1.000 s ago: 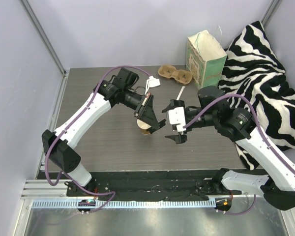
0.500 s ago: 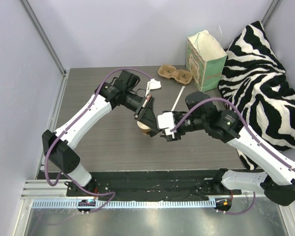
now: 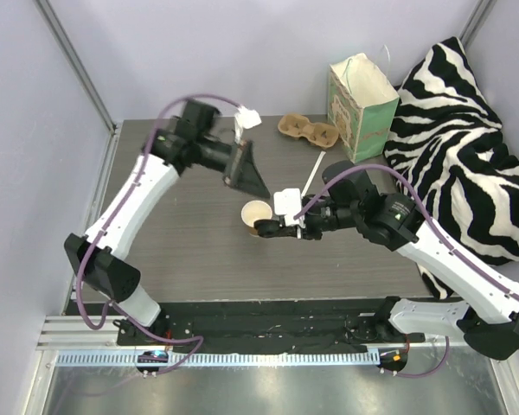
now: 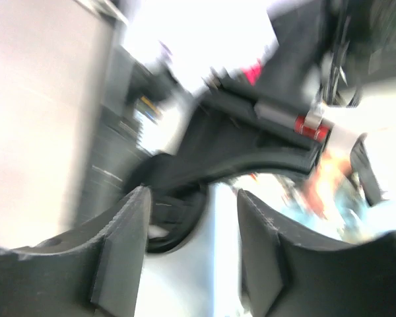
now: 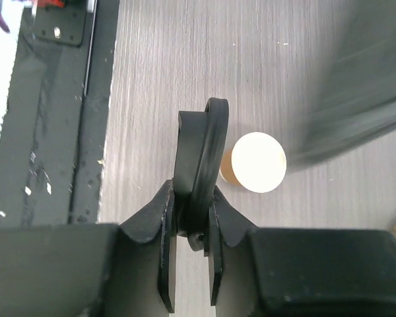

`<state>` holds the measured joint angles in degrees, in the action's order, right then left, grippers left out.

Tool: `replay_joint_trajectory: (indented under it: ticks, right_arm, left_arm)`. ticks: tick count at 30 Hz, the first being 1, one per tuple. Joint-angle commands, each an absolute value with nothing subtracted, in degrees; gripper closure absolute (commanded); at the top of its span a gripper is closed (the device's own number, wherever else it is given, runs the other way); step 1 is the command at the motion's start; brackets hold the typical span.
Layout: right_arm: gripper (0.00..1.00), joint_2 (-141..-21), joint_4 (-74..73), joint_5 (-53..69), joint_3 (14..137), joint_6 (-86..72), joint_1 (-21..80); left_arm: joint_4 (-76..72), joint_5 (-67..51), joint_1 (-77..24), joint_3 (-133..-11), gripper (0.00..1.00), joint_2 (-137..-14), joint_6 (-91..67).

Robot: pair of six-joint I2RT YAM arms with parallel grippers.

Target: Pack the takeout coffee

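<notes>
The takeout coffee's tan paper cup (image 3: 257,213) stands upright and uncovered on the table, its pale inside showing in the right wrist view (image 5: 257,162). Its black lid (image 5: 208,148) is held edge-on, upright, just beside the cup. My right gripper (image 5: 195,198) is shut on the lid's rim, and in the top view it sits right of the cup (image 3: 277,227). My left gripper (image 3: 249,180) hangs above and behind the cup, apart from it. In the blurred left wrist view it (image 4: 191,231) is open with nothing between its fingers.
A mint-green paper bag (image 3: 361,104) stands open at the back right. A brown pulp carrier (image 3: 309,131) lies to its left, and a white stick (image 3: 313,173) lies in front of the two. A zebra-striped cloth (image 3: 467,147) covers the table's right side.
My left gripper opened and pulled up and back to the left, away from the cup. My right gripper moved left to the cup and shut on the lid.
</notes>
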<state>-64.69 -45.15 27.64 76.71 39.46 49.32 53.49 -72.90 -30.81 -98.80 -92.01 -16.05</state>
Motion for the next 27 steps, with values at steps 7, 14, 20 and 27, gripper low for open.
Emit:
replay_joint_trajectory:
  ticks: [7,14,20,27]
  right_arm:
    - [0.96,-70.73,-26.84,35.05,78.31,0.87,35.79]
    - [0.96,-79.18,-8.38,49.56,75.52,-28.51,28.04]
    - [0.95,-81.47,11.75,53.26,66.38,-43.75,27.95]
    - [0.94,-85.42,23.02,50.80,58.80,-51.94,28.39]
  left_arm:
    - [29.09,-50.90,-0.27,-100.64,0.06,-83.77,-37.89]
    - [38.34,-34.89,3.95,-94.60,0.00,-73.93,-26.36]
    - [39.63,-31.93,1.68,-81.57,0.00,-66.02,-21.29]
    - [45.78,-22.32,-8.61,-80.33,0.17,-63.54,-12.13]
